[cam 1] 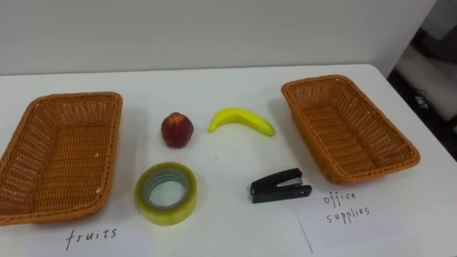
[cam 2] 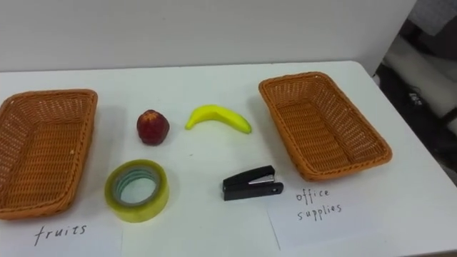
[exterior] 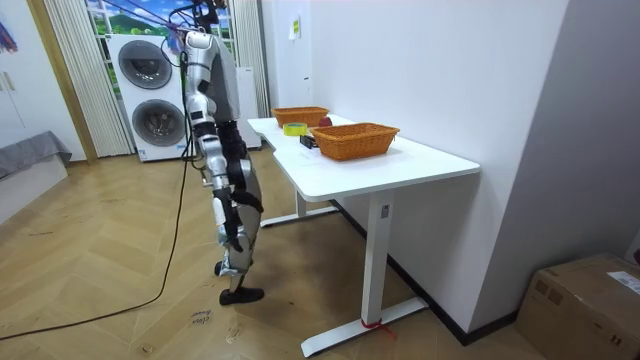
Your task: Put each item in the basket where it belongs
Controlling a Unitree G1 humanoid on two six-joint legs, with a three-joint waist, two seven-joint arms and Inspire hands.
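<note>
Wicker fruit basket (cam 1: 50, 153) at left and office basket (cam 1: 343, 132) at right, both empty. Between them on the white table (cam 1: 228, 82), all apart: apple (cam 1: 177, 129), banana (cam 1: 241, 121), tape roll (cam 1: 166, 193), stapler (cam 1: 280, 187). My read:
- Apple is firm and may roll, so I'd wrap it from above.
- Banana is light, take it mid-curve.
- Tape is stiff and slick, pinch the rim through the hole.
- Stapler is hard and narrow, grip across its sides.

Hands (exterior: 240, 192) are tiny in the room view, but both are open.
</note>
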